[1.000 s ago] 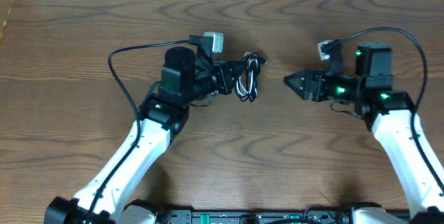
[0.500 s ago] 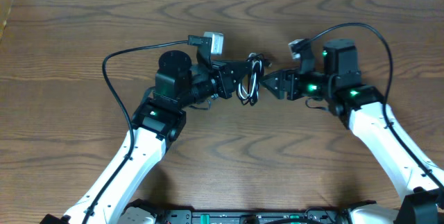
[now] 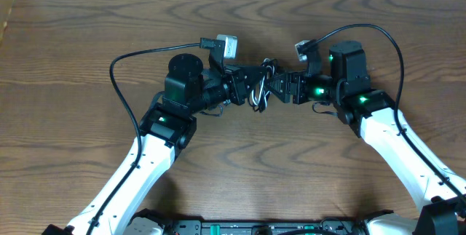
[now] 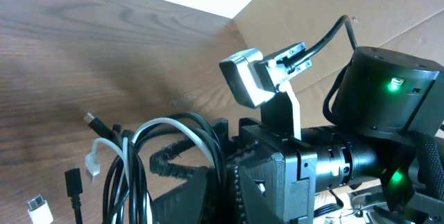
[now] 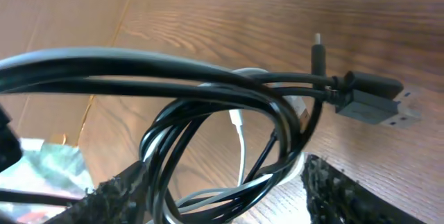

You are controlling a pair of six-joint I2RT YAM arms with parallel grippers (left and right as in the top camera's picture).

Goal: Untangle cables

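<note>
The cables [image 3: 261, 87] are a small looped bundle of thin black and white cords held high above the table's middle. My left gripper [image 3: 247, 86] is shut on the bundle's left side; in the left wrist view the cords [image 4: 139, 161] loop out from between its fingers [image 4: 222, 182], with small plug ends [image 4: 73, 182] hanging loose. My right gripper [image 3: 282, 88] is open, its fingers on either side of the bundle's right part. In the right wrist view the loops [image 5: 229, 134] lie between the spread fingers [image 5: 225, 172], and a black USB plug [image 5: 374, 106] sticks out to the right.
The brown wooden table [image 3: 233, 169] spreads all around. A cardboard wall [image 3: 6, 9] stands at the far left. Thick black robot wires arc over each arm, on the left [image 3: 138, 52] and on the right [image 3: 378, 30]. The right arm's wrist camera [image 4: 250, 78] is close in front of the left gripper.
My right arm has moved left from open table up to the bundle, and its open fingers now straddle the cords. My left gripper stays shut on the bundle, nearly still.
</note>
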